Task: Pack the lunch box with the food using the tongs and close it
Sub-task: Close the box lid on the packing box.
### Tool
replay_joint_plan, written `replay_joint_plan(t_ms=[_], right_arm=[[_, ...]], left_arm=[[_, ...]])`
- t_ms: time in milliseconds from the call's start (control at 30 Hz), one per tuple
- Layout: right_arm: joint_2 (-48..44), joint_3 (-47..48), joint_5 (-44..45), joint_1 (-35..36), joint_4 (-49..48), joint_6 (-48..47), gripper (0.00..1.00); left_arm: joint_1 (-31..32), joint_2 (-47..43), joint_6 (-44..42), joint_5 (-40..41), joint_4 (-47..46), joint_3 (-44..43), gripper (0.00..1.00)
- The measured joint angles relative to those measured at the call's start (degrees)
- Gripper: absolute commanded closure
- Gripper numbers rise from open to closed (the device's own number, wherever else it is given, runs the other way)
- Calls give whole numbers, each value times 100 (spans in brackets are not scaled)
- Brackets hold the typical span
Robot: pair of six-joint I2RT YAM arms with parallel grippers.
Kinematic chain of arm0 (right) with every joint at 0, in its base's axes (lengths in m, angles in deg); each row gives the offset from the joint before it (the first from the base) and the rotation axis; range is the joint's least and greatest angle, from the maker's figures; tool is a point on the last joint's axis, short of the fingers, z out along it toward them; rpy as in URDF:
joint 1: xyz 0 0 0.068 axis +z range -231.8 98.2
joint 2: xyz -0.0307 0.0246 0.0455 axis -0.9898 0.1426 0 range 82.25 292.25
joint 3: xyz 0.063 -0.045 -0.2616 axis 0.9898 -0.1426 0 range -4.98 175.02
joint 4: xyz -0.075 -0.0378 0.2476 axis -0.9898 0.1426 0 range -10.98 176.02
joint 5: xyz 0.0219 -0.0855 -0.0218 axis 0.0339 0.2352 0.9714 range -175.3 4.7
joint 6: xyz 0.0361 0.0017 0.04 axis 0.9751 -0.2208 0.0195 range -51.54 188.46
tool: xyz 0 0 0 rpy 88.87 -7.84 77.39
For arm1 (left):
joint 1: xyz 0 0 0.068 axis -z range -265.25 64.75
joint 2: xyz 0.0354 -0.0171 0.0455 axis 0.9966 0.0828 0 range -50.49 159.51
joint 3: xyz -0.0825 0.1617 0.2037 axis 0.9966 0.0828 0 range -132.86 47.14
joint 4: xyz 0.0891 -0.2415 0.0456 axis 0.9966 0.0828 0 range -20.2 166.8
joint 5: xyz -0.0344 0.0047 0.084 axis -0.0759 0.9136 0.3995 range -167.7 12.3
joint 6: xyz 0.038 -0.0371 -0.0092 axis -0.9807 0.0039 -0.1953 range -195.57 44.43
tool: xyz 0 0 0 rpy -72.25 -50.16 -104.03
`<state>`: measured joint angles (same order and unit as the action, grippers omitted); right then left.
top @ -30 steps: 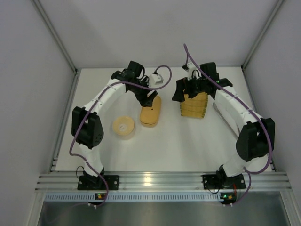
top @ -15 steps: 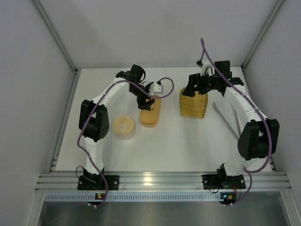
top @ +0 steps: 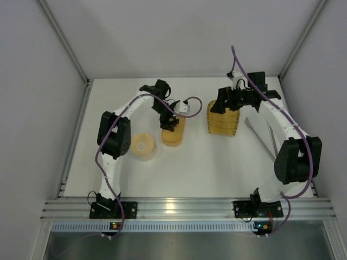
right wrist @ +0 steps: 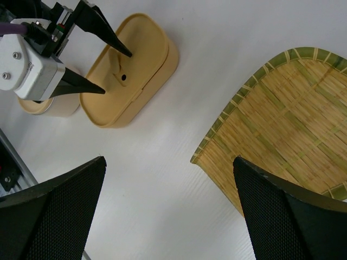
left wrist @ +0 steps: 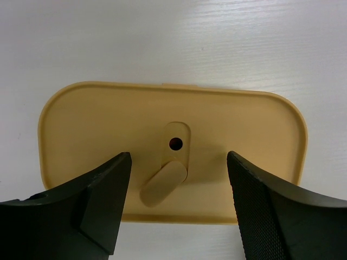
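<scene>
Evidently the packing is still to begin. The lunch box (top: 173, 135) lies on the white table (top: 206, 168) with its lid (left wrist: 108, 119) on. No food shows in any view, and nothing shows it is already under that lid.

The left claw (left wrist: 178, 162) hangs right over the middle of the lunch box with its jaws apart. One finger sits to each side of the little tab (left wrist: 162, 181) and the vent hole at the lid's centre. Whether the tips touch the plastic I cannot tell. That placing looks suited to gripping the tab and lifting the lid.

Box and lid are smooth, matt, pale-orange plastic, oblong with rounded ends, and the lid is flat. Just beside the lunch box, on its left, sits the round tin (top: 143, 146) with a tan top. To the right of the lunch box lies the square woven tray (top: 223, 123), made of straw-yellow strips with a green-flecked border, rough and ribbed.

The right claw (right wrist: 169, 162) hovers over the tray's edge, jaws spread wide and holding nothing. Well to the right of the lunch box, beyond the tray, the slim silver tongs (top: 260, 139) lie flat in a narrow V. To my eye they are set down out of the way.
</scene>
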<state>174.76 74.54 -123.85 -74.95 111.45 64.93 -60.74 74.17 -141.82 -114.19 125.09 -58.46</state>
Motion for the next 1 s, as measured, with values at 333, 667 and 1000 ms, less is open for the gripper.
replay_joint_plan(t_ms=[333, 667, 1000], right_arm=[[0, 0, -66, -2, 20, -111, 1], [7, 0, -249, -2, 57, -181, 3], [599, 55, -197, 142, -378, 516, 39]], left_arm=[[28, -31, -391, 37, 13, 114, 24], [74, -31, -570, -63, 197, 116, 25], [142, -203, -520, -225, 455, 487, 26]])
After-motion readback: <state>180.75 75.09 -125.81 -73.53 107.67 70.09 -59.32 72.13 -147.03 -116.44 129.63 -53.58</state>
